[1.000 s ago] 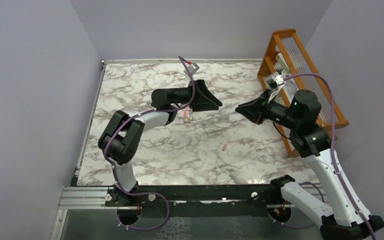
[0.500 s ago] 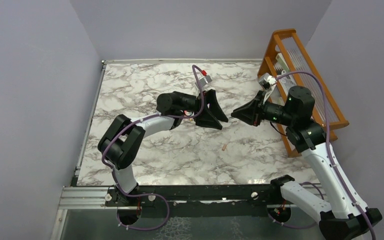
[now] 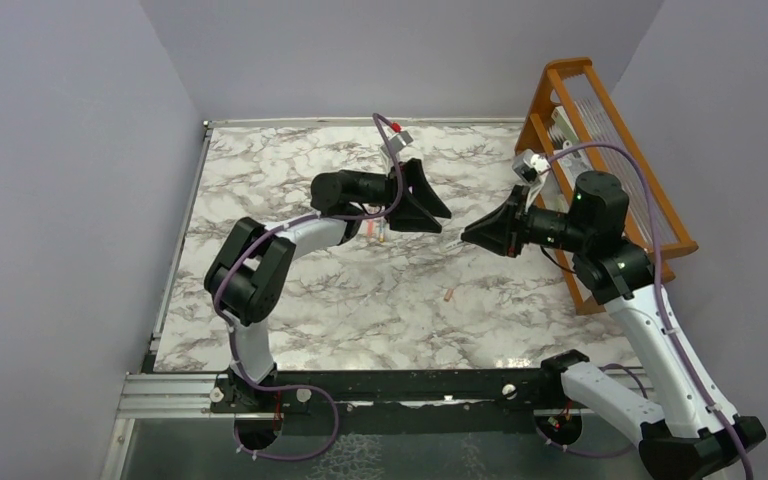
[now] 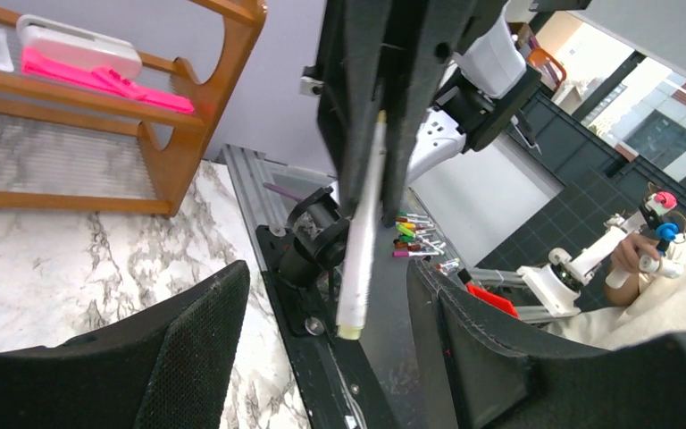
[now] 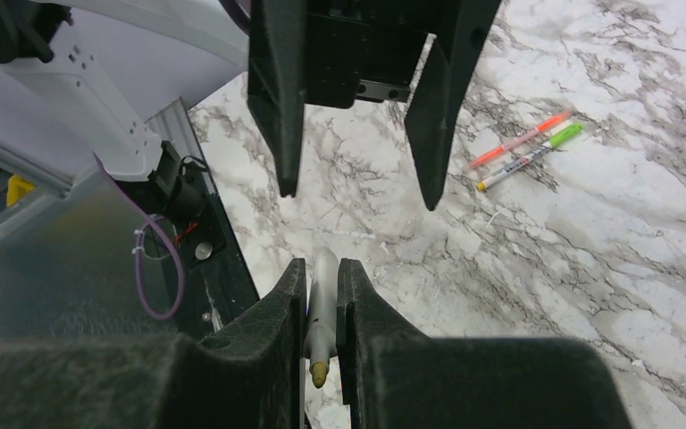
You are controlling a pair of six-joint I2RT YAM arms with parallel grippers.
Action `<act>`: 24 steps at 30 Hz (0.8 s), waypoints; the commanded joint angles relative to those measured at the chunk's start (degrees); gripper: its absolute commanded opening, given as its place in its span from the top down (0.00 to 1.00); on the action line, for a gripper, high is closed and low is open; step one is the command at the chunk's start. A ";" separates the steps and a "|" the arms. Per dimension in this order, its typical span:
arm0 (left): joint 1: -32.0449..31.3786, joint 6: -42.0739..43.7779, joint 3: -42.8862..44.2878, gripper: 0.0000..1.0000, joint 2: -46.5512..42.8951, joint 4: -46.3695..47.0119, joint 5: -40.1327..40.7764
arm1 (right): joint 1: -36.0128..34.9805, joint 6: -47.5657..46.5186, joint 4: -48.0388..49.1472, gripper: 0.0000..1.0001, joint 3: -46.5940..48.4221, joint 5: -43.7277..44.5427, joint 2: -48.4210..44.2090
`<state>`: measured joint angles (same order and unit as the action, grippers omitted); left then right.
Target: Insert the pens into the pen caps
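Top view: left gripper (image 3: 432,197) and right gripper (image 3: 468,237) face nose to nose above mid-table; a tan pen cap (image 3: 448,295) waits on the marble table (image 3: 280,170), nearer the bases.
Left wrist: left jaws apart and empty, lined up as if to receive the whitish pen (image 4: 357,241).
Right wrist: right jaws clamped on that pen, offering it; orange-red pen (image 5: 521,140) and green-capped pen (image 5: 527,159) lie to the right, parked aside.

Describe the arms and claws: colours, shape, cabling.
Both the left arm and right arm have white links with bulky black joints. A purple cable loops along each. The left claw and right claw are black and fan-shaped, with two tapering fingers whose surface looks finely textured. Small green lights show on the right arm's joints.
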<state>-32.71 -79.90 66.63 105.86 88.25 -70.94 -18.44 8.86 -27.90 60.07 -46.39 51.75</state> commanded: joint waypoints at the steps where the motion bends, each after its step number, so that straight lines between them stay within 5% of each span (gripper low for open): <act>1: -0.80 1.56 0.46 0.33 2.03 12.65 1.32 | -0.24 0.97 0.14 0.99 0.46 -1.98 -0.47; 15: -5.24 3.13 -4.31 0.34 1.16 12.56 -1.12 | -0.28 0.19 1.88 0.99 3.04 -4.27 4.94; 24: -6.49 2.39 -2.00 0.45 3.17 12.62 0.11 | -0.28 0.22 1.51 0.99 1.32 -5.38 5.50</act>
<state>-38.28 -77.67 62.26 108.03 88.23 -71.53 -18.44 9.15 -27.35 60.97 -49.25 57.23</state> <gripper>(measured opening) 0.587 0.126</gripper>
